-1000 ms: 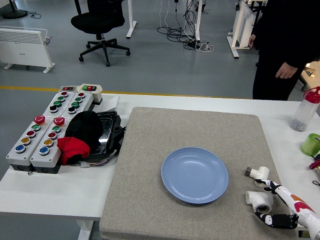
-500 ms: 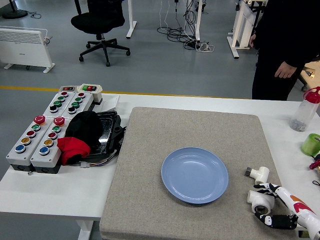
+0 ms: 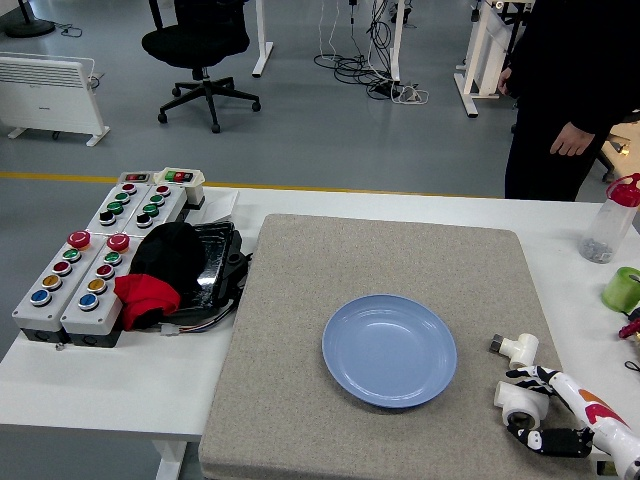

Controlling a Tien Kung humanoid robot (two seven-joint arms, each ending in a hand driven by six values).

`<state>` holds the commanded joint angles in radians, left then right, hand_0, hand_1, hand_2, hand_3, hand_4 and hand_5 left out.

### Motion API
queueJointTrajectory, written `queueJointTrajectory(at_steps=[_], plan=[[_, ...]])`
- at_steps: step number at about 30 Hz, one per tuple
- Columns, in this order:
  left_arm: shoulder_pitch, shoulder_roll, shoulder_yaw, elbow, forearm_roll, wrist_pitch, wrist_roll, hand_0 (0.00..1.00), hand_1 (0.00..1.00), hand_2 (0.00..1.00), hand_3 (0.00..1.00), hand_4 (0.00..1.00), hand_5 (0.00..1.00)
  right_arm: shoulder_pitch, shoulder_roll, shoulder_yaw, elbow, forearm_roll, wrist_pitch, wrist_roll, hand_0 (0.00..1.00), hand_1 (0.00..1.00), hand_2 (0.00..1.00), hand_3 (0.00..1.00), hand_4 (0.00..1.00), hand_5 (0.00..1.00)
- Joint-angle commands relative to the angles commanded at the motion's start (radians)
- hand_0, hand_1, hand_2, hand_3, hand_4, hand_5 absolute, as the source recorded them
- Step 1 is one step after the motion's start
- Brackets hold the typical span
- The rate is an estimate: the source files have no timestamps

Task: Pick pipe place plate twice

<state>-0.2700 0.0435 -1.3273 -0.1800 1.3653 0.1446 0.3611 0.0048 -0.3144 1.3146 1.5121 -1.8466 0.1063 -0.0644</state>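
- The nearer white plastic pipe fitting [image 3: 519,401], a short elbow-like piece, lies on the grey felt mat [image 3: 300,320] near its right front corner, to the right of the plate and apart from it.
- The right hand [image 3: 532,410], black with white finger segments, is cupped around that fitting: upper fingers [image 3: 530,376] lie across its top and the lower fingers curl in below it. The fingers look part-closed and touching it; whether the grip is firm I cannot tell, and the fitting appears to rest on the mat.
- A second white plastic pipe fitting [image 3: 518,348], a small tee with a dark end, lies just beyond the first, untouched.
- The round pale-blue plate [image 3: 389,350] sits on the mat, with nothing in it.
- Judged from this, the first pick is in hand and both placements remain.
- The next move calls for the fingers to tighten, a lift clear of the mat, then a carry leftward over the plate's rim without knocking the tee.
- On the white counter [image 3: 100,375] to the left are grey button boxes [image 3: 85,270] and a black and red cloth [image 3: 160,270].
- A person in dark clothes [image 3: 570,80] stands at the far right, hands off the counter.
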Motion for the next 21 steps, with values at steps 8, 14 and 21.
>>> queueJointTrajectory(at_steps=[8, 14, 21], plan=[[0.004, -0.001, -0.001, 0.0, 0.005, -0.001, 0.001, 0.721, 0.747, 0.704, 0.649, 0.399, 0.998, 0.001, 0.002, -0.009, -0.008, -0.006, -0.018, 0.006, 0.385, 0.526, 0.628, 0.748, 0.752, 0.367], [0.008, -0.002, -0.003, 0.0, 0.01, -0.001, 0.002, 0.72, 0.747, 0.704, 0.649, 0.399, 0.998, -0.001, 0.003, -0.014, -0.008, -0.007, -0.051, 0.024, 0.334, 0.477, 0.59, 0.721, 0.73, 0.349], [0.011, -0.001, -0.004, 0.0, 0.015, -0.002, 0.002, 0.72, 0.747, 0.704, 0.648, 0.399, 0.998, -0.002, 0.002, -0.018, -0.002, 0.006, -0.079, 0.039, 0.306, 0.456, 0.583, 0.71, 0.712, 0.342]])
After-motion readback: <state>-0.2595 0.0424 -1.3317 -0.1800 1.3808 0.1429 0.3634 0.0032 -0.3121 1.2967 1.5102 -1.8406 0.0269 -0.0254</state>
